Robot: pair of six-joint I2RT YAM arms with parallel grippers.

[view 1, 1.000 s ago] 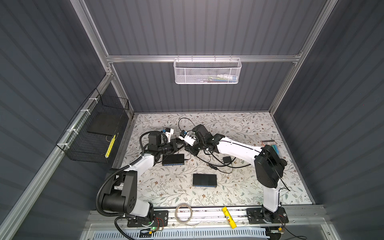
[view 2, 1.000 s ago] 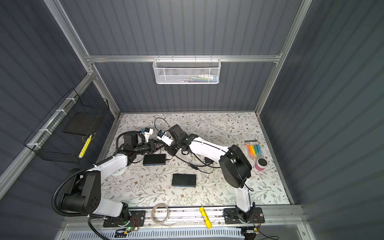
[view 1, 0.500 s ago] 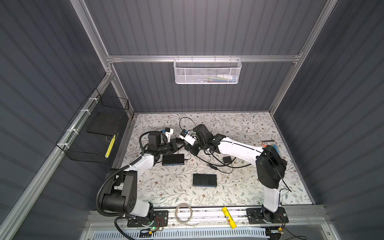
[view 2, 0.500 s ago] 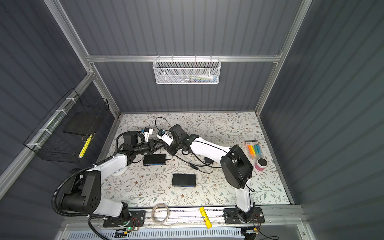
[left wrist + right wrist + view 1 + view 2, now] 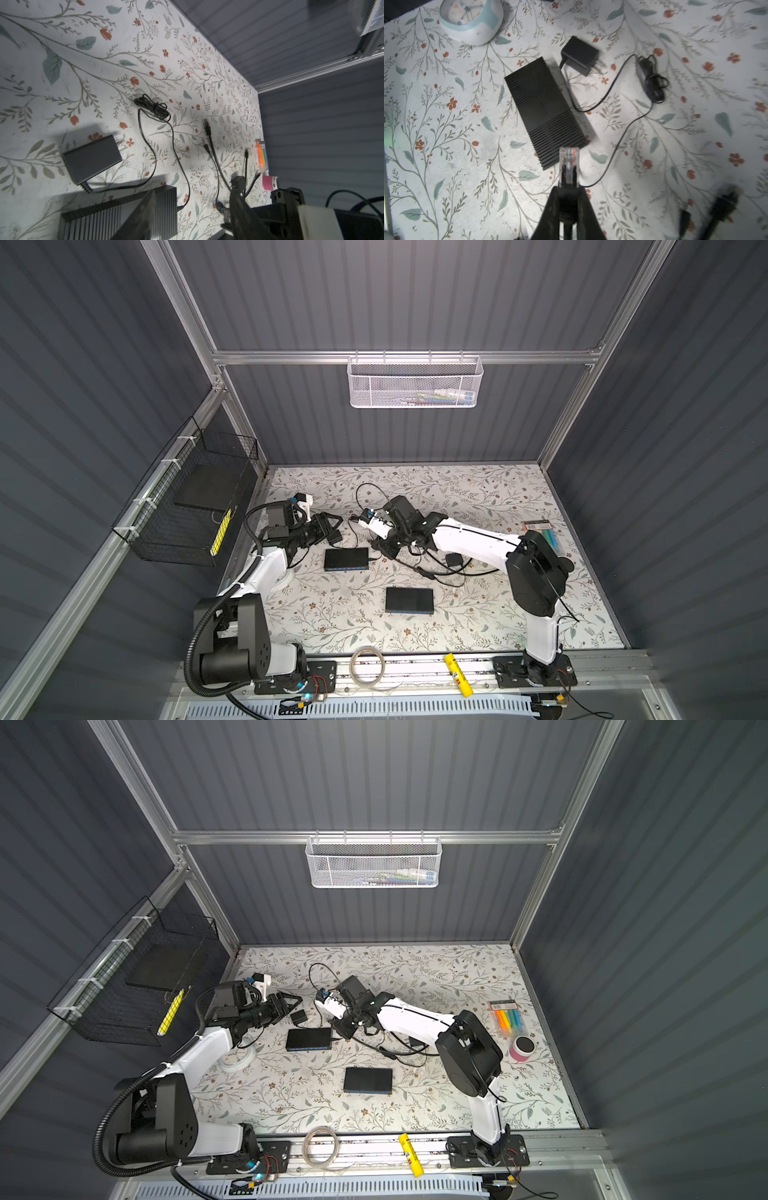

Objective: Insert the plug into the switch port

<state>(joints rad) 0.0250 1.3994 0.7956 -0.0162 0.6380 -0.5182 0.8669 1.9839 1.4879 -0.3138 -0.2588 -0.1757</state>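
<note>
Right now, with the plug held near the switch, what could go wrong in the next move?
1. The plug in the right claw points at the ribbed top of the switch; no port shows in the right wrist view, so it may hit the case.
2. The left claw is open and grips nothing, so a push may slide the switch.
3. The thin cord lies close beside the plug and could snag.

Mat (image 5: 467, 128) bare along one switch (image 5: 544, 112) side; adapter (image 5: 579, 55), cord (image 5: 652, 85) (looped) crowd other.
</note>
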